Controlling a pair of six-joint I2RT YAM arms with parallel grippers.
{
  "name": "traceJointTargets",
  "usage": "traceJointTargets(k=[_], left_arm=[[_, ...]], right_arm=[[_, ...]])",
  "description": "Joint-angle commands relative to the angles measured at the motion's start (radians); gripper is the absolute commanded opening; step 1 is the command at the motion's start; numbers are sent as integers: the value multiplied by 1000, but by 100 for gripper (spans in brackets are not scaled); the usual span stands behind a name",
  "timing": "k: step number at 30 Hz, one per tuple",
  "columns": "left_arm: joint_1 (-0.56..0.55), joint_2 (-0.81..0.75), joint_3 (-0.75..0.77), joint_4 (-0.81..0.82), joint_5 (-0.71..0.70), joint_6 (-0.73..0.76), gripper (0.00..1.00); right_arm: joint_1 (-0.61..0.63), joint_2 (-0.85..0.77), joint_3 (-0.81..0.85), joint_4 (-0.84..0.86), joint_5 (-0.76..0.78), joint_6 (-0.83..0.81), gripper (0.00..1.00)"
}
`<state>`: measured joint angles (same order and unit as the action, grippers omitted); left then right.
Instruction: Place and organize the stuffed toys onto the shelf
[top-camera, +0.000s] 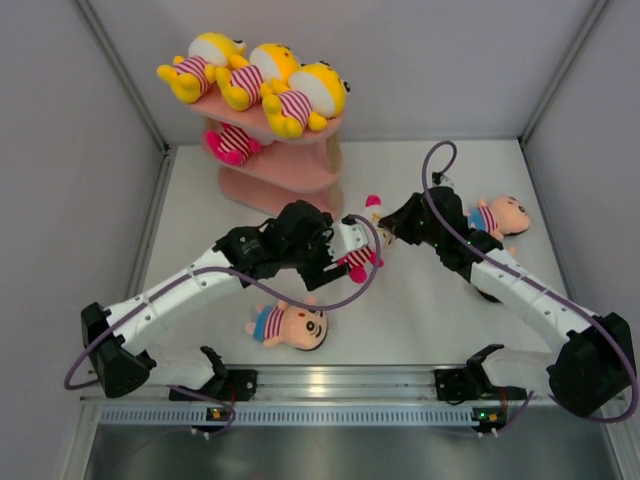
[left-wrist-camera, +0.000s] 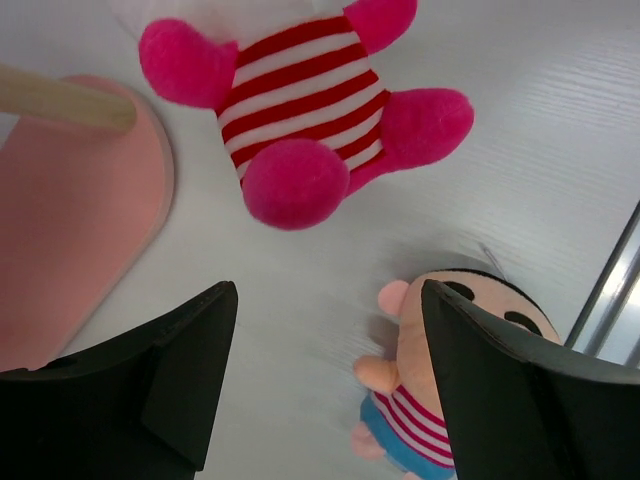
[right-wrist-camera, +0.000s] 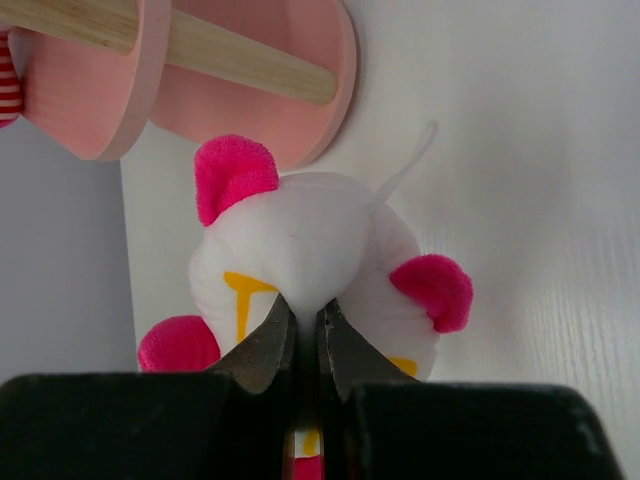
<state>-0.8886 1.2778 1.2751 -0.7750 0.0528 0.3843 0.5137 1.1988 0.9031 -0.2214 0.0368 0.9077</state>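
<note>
1. Right gripper (right-wrist-camera: 308, 335) pinches pink doll (right-wrist-camera: 320, 250) by head, just in front of shelf (top-camera: 290, 168).
2. Left gripper (left-wrist-camera: 328, 295) spread wide, empty, beside it.
3. Three yellow dolls (top-camera: 300, 100) lie atop shelf.

Yellow dolls number three: the left yellow doll (top-camera: 200, 70), the middle yellow doll (top-camera: 250, 80) and the right yellow doll (top-camera: 300, 100). Pink-and-white dolls come to two, the upper pink doll (top-camera: 232, 143) and the lower pink doll (top-camera: 358, 260). The upper one shows only pink limbs and stripes, so its kind is probable rather than certain. Peach-faced dolls in view: three, the near peach doll (top-camera: 290, 326), the far peach doll (top-camera: 500, 215) and one mostly hidden under the right arm. One shelf (top-camera: 290, 172), with three boards. Two pincers: the left pincer (left-wrist-camera: 328, 300) and the right pincer (right-wrist-camera: 308, 315).
</note>
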Motion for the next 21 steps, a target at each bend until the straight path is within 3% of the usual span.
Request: traceJointTargets(k=[1,10,13,16,17,18,19,20,21], left_arm=[[-47,21,18,144,-122,19,81],[-50,95,20,252,-137,33,80],[-50,123,13,290,-178,30,74],[-50,140,17,312,-185,39,46],[-50,138,15,312,-188,44,32],[-50,137,13,312,-205,50,6],[-50,132,6,312,-214,53,2],[-47,114,-2,309,-217,65,1],[-44,98,-11,309,-223,85,0]], right_arm=[[-11,-25,3,76,23,42,0],[-4,-16,2,83,9,33,0],[-4,-18,3,94,0,31,0],[-3,-19,-9,106,-14,28,0],[-3,-25,-15,112,-23,28,0],[-4,-28,-21,125,-28,25,0],[-6,-31,-27,125,-32,11,0],[-4,-36,-26,122,-32,-1,7],[-7,-36,-20,93,-61,-18,35]])
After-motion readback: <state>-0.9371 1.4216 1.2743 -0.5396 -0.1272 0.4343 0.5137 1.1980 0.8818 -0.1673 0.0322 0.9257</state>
